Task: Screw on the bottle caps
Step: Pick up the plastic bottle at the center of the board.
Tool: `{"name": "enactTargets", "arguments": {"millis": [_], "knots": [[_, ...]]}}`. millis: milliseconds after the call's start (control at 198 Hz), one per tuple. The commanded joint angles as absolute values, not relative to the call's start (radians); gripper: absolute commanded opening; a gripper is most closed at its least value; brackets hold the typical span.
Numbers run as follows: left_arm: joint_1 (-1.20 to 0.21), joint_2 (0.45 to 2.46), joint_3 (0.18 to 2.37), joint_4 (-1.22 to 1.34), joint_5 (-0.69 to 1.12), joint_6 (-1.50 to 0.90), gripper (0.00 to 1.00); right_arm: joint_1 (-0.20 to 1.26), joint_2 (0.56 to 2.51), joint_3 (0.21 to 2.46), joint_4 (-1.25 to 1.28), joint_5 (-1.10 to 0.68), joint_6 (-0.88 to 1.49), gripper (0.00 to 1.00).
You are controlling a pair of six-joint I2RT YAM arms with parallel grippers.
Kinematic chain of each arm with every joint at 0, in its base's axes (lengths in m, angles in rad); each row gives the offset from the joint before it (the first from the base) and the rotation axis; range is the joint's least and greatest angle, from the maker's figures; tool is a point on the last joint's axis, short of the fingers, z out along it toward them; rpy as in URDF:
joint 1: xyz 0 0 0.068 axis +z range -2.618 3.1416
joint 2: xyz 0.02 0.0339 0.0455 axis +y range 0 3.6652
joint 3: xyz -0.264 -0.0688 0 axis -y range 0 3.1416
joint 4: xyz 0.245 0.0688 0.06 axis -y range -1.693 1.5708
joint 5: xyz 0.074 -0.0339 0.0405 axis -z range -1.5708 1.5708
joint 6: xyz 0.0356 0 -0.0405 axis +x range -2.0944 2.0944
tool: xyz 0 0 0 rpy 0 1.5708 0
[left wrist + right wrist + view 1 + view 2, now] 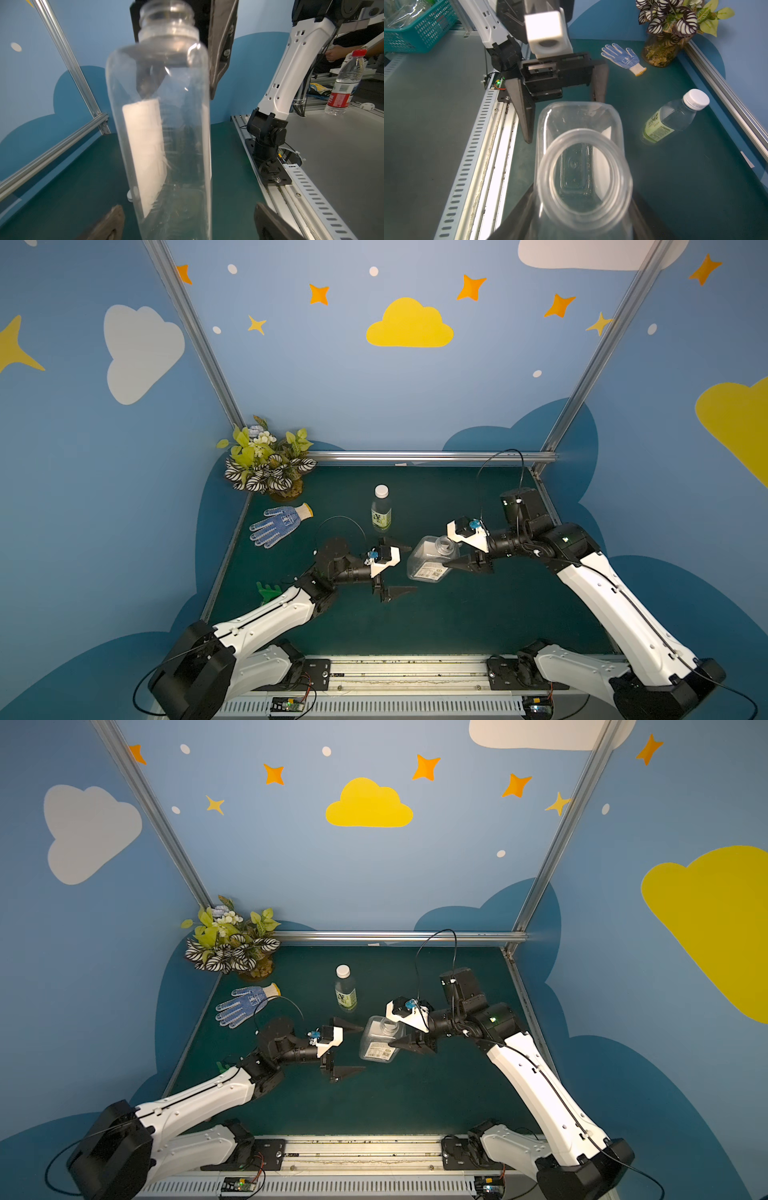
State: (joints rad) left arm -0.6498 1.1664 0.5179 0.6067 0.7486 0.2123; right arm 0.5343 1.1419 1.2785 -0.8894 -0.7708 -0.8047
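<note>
Sq. bottle [424, 560] clear glossy plastic; glove [278, 526] knit cloth; tabletop [457, 614] matt green.

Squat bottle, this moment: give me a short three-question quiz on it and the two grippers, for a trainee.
1. True or false: the squat bottle has a cap screwed on.
2. Which gripper holds it off the table? A) left B) right C) neither
3. Fill in: the left gripper's jaws stand ___, one on each side of the bottle's lower end, gripping nothing.

Key
1. False: the right wrist view looks straight into its bare mouth.
2. B: the right gripper is closed on the bottle's upper end, near the neck.
3. open
</note>
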Motion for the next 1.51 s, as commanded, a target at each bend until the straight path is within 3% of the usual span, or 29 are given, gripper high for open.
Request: {"name": "enactTargets", "arguments": {"millis": [0, 217, 505, 1040, 1171, 1252, 1404, 1505], "knots": [[-0.65, 1.203, 0.548, 0.591, 0.792, 0.195, 1.0, 0.562, 1.173, 1.329, -0.975, -0.778, -0.851, 0.4], [-0.659, 1.254, 0.571, 0.599, 0.79, 0.189, 0.94, 0.587, 1.208, 1.348, -0.955, -0.751, -0.846, 0.4], [-0.663, 1.313, 0.575, 0.658, 0.777, 0.149, 0.71, 0.601, 1.219, 1.342, -0.914, -0.74, -0.832, 0.4], [-0.665, 1.338, 0.583, 0.724, 0.79, 0.126, 0.67, 0.606, 1.251, 1.335, -0.907, -0.725, -0.829, 0.39], [-0.667, 1.335, 0.58, 0.724, 0.787, 0.133, 0.55, 0.606, 1.255, 1.335, -0.901, -0.72, -0.823, 0.4], [-0.668, 1.332, 0.577, 0.726, 0.782, 0.134, 0.49, 0.604, 1.248, 1.329, -0.881, -0.69, -0.793, 0.48], [-0.667, 1.319, 0.559, 0.729, 0.743, 0.129, 0.47, 0.582, 1.192, 1.314, -0.814, -0.506, -0.681, 0.82], [-0.665, 1.307, 0.539, 0.732, 0.689, 0.131, 0.45, 0.505, 1.132, 1.284, -0.77, -0.5, -0.6, 0.91]]}}
